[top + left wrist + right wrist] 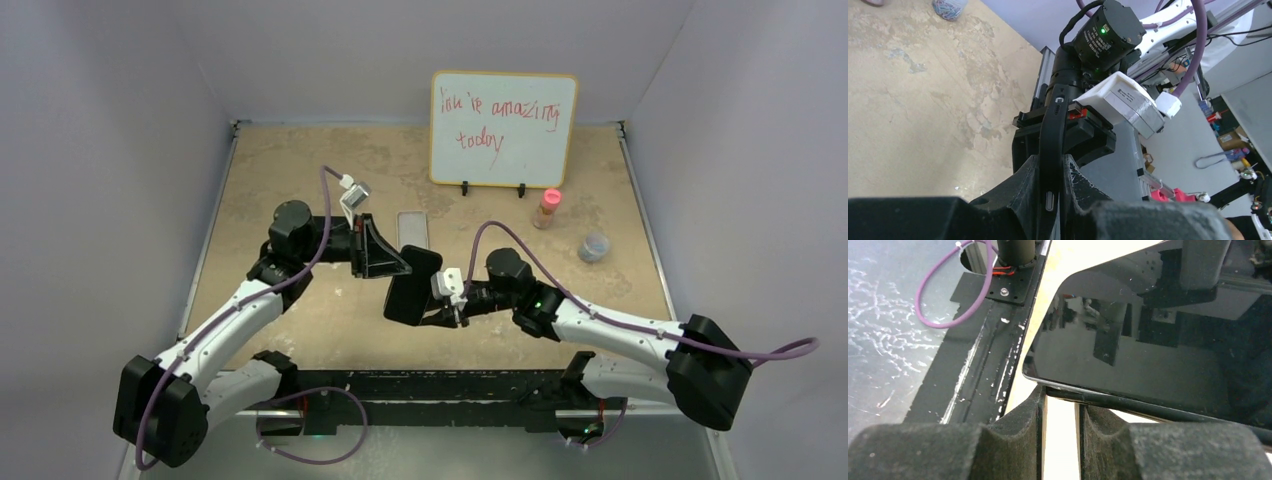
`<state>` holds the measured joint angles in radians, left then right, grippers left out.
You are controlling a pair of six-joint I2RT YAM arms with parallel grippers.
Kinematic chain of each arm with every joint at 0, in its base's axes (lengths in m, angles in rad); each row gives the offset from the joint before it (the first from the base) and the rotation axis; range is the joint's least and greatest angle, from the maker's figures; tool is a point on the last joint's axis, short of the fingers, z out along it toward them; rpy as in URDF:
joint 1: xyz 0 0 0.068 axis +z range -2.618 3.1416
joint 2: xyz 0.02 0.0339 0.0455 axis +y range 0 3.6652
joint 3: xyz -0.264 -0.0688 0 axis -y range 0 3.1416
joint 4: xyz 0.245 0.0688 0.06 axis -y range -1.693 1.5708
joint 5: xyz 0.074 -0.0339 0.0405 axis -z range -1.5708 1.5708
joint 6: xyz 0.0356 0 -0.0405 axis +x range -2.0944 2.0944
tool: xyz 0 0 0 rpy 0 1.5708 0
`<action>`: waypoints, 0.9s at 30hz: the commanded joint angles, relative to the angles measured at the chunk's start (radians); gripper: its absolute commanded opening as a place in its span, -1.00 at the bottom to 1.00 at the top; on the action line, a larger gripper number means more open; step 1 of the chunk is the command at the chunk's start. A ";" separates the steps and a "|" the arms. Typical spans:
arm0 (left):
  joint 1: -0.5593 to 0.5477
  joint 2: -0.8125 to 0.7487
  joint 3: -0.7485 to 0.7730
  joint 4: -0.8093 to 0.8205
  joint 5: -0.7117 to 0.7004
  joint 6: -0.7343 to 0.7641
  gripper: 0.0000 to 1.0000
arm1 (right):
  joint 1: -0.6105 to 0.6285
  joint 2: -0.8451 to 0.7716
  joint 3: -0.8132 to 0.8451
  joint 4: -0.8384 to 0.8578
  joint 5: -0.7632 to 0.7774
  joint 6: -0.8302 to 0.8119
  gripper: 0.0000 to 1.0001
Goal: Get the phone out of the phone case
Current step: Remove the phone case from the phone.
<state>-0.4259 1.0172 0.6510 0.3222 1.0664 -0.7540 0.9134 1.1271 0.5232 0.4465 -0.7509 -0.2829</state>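
Phone (412, 285): stiff, glossy, judged slippery; best taken by its edges. Clamped edgewise by left gripper (1050, 192). Right gripper (1060, 402) jaws narrow, grip not discernible.

Behind the phone (412, 285) lies a flat slab (412, 228), whiteboard (503, 128) farther back, bottle (546, 209) and jar (594, 246) off to the right

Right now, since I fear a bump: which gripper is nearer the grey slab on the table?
Left. The left gripper, clamping the phone, is just on the near side of the grey slab; the right gripper sits farther off, at the phone's right edge.
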 commanded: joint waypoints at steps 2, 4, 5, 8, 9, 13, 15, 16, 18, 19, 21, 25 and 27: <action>0.008 0.017 0.003 0.090 -0.077 -0.114 -1.00 | 0.009 -0.001 0.076 0.038 0.030 -0.164 -0.95; 0.008 0.012 -0.003 0.098 -0.076 -0.119 -1.00 | 0.010 0.003 0.076 0.051 0.043 -0.148 -1.00; 0.008 0.009 -0.006 0.100 -0.076 -0.118 -1.00 | 0.010 0.003 0.068 0.067 0.049 -0.130 -1.00; 0.008 -0.007 -0.016 0.115 -0.070 -0.111 -1.00 | 0.007 0.002 0.040 0.143 0.131 -0.030 -1.00; 0.008 -0.013 -0.020 0.125 -0.067 -0.108 -1.00 | 0.004 -0.002 0.025 0.177 0.159 0.013 -1.00; 0.008 -0.034 -0.033 0.123 -0.068 -0.081 -1.00 | -0.032 -0.033 -0.090 0.420 0.188 0.238 -0.84; 0.008 -0.033 -0.045 0.123 -0.070 -0.077 -1.00 | -0.048 -0.050 -0.146 0.554 0.205 0.354 -0.79; 0.008 -0.030 -0.052 0.125 -0.070 -0.076 -1.00 | -0.056 -0.053 -0.167 0.607 0.211 0.405 -0.76; 0.007 -0.025 -0.072 0.141 -0.068 -0.086 -1.00 | -0.070 -0.054 -0.194 0.689 0.218 0.481 -0.74; 0.007 -0.023 -0.086 0.156 -0.068 -0.096 -1.00 | -0.074 -0.050 -0.204 0.729 0.217 0.513 -0.73; 0.006 -0.018 -0.112 0.192 -0.068 -0.118 -1.00 | -0.086 -0.036 -0.220 0.803 0.216 0.576 -0.72; -0.015 -0.008 -0.157 0.249 -0.075 -0.151 -1.00 | -0.119 0.027 -0.234 0.952 0.199 0.693 -0.72; -0.050 0.002 -0.170 0.261 -0.095 -0.150 -1.00 | -0.134 0.072 -0.229 1.016 0.177 0.754 -0.72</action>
<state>-0.4171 1.0004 0.5259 0.5518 0.9287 -0.8719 0.8219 1.1591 0.2531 1.0805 -0.6159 0.3050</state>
